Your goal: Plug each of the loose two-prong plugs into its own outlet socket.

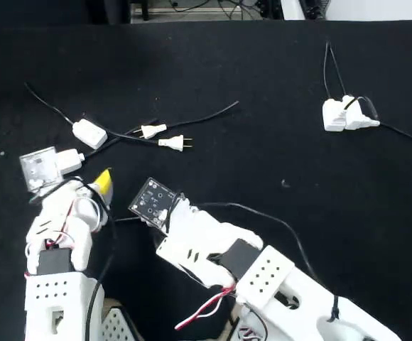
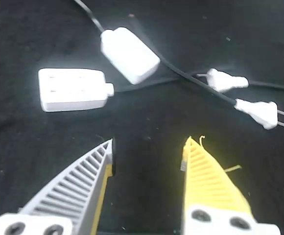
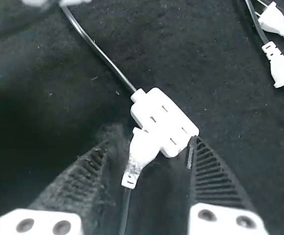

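1. We find the left gripper (image 2: pixel 149 142) low over the black table (image 1: pixel 263 163), toward its left edge. The jaws stand apart and hold nothing.
2. Just ahead of its fingertips lies the first outlet block (image 2: pixel 72 89), white, with its slots facing up. The second outlet block (image 2: pixel 130 55) lies just beyond it on a black cord.
3. Two loose two-prong plugs lie near the second outlet block, toward the middle of the table. The farther plug (image 2: pixel 225 80) and the nearer plug (image 2: pixel 259 111) lie close together, and neither is in a socket.
4. The right gripper (image 3: pixel 149 142) sits toward the near edge of the table with its jaws spread. The third outlet block (image 3: pixel 164 122) lies at its fingertips and appears to touch one finger. A seated plug (image 3: pixel 142 147) is joined to the side of this block.
5. Toward the far right corner, well apart from the rest, the fourth outlet block (image 1: pixel 334 115) carries an inserted plug (image 1: pixel 359 117).
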`<state>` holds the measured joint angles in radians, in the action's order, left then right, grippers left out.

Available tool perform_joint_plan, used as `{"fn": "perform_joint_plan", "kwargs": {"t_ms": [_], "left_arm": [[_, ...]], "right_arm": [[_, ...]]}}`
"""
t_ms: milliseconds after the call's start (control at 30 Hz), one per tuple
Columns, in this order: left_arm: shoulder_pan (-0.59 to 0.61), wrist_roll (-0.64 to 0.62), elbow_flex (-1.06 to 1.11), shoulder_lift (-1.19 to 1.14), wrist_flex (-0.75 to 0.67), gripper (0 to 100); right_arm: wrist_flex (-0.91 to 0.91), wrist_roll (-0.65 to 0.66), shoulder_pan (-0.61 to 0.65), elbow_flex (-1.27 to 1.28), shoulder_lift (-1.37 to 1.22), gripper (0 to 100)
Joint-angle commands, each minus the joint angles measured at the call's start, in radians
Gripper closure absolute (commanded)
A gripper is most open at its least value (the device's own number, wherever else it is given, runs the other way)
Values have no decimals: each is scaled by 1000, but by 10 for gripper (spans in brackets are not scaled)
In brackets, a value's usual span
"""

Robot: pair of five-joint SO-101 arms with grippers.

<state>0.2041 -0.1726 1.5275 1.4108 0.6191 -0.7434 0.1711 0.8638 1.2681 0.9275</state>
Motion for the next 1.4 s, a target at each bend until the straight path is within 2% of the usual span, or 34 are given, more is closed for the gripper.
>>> {"fn": "perform_joint_plan", "kwargs": {"t_ms": [0, 100, 267, 500, 733, 833, 933, 1000, 1233, 1367], "left_arm": [[21, -18, -56, -2, -23, 766], [21, -17, -56, -2, -25, 766], [21, -15, -56, -2, -25, 766], [21, -12, -56, 3, -26, 766], [22, -12, -56, 5, -26, 766], [24, -12, -56, 5, -26, 766], [24, -12, -56, 5, -26, 766], [24, -12, -56, 5, -26, 766], [19, -12, -59, 5, -26, 766], [-1, -11, -64, 5, -21, 766]], "right_arm": [[17, -8, 14, -51, -81, 764], [12, -55, 14, -101, -191, 743], [-25, -60, 15, -186, -338, 743], [9, -54, 12, -194, -394, 744], [61, -54, -54, -197, -463, 745], [58, -44, -54, -205, -470, 812], [57, 14, -63, -213, -464, 990], [51, 23, -75, -209, -444, 969], [-61, 29, -147, -202, -216, 988], [-49, 32, -190, -147, -64, 988]]}}
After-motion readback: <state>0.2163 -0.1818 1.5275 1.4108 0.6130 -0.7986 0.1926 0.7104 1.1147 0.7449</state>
